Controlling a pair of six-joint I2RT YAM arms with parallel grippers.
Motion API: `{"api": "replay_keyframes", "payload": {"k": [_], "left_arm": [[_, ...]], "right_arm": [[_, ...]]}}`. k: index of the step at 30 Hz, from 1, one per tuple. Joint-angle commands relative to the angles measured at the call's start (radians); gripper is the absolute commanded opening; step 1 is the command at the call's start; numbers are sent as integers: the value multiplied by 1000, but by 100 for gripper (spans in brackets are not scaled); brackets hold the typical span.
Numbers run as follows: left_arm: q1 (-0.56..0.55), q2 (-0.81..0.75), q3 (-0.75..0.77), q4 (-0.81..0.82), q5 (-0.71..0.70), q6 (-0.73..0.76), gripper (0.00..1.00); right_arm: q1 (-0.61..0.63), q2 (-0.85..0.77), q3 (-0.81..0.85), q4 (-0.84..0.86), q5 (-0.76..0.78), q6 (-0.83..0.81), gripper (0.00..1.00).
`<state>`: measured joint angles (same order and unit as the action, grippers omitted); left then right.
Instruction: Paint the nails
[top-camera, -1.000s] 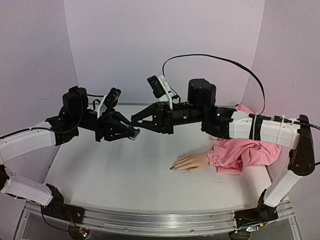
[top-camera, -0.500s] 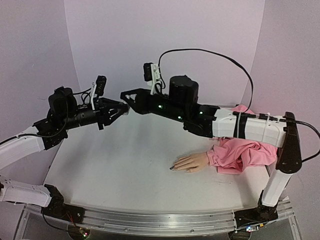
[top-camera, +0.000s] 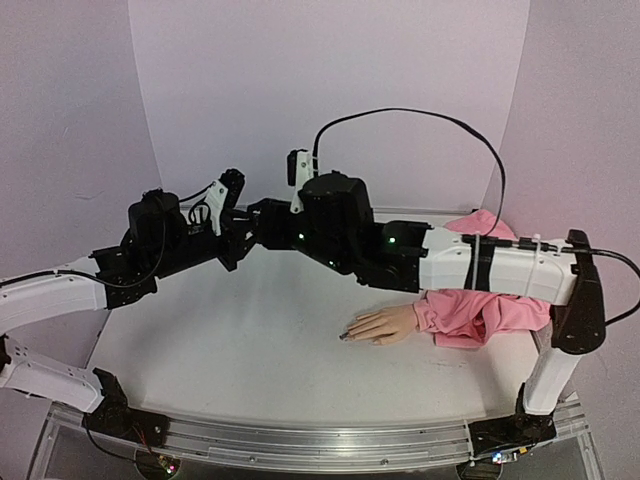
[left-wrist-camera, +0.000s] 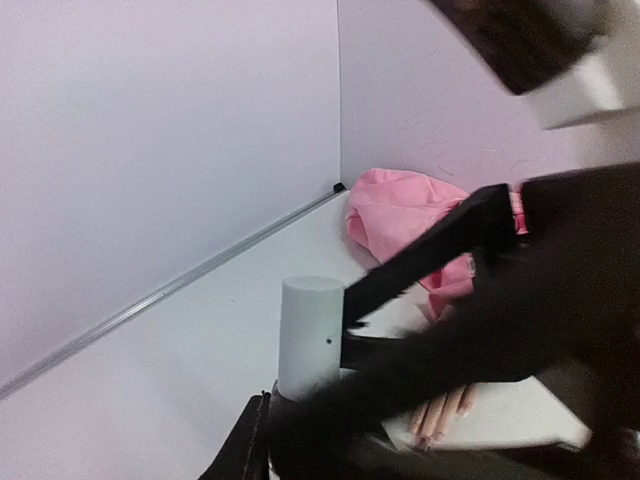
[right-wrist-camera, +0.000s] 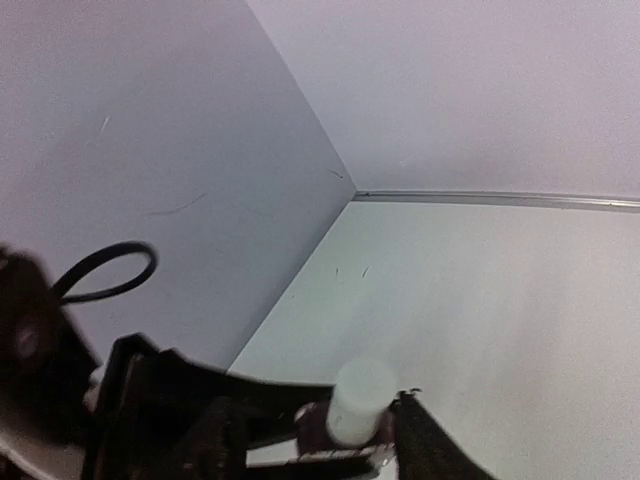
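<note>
My left gripper is shut on a small dark polish bottle with a white cap, held upright above the back left of the table. My right gripper meets it there, and its jaws stand apart on either side of the cap, so it is open. The right gripper's black fingers cross the left wrist view and hide part of the bottle. The mannequin hand lies flat on the table with its pink sleeve. Its nails look dark at the fingertips.
Lilac walls close in the white table at the back and on both sides. A black cable loops above the right arm. The sleeve's loose fabric is bunched at the right wall.
Both grippers, joined at the bottle, rose from low over the table towards the back left, then settled slightly lower. The right jaws now stand apart round the cap.
</note>
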<state>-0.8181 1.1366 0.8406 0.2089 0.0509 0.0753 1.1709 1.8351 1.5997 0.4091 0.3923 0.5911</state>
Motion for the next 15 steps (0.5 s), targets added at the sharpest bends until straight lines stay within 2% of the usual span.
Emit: {"api": "replay_keyframes", "payload": {"k": [1,3,4,7,11,15], "left_arm": [[2,2,-11,121,49,-145,0],[2,-6,-26,114,105,-182,0],[3,-11,-34,110,123,-203,0],[22,-16,-44,105,228,-261,0],[53,-19,-26,116,471,-357,0],[53,10,-3,189,716,-407,0]], "right_arm": [[24,-217,-115,-7,-130,-134,77],[-18,-297,-181,-8,-242,-187,95],[-36,-330,-213,-6,-322,-222,98],[-92,-398,-284,-6,-475,-281,98],[-200,-412,-331,7,-750,-261,98],[-213,-399,-348,64,-900,-276,98]]}}
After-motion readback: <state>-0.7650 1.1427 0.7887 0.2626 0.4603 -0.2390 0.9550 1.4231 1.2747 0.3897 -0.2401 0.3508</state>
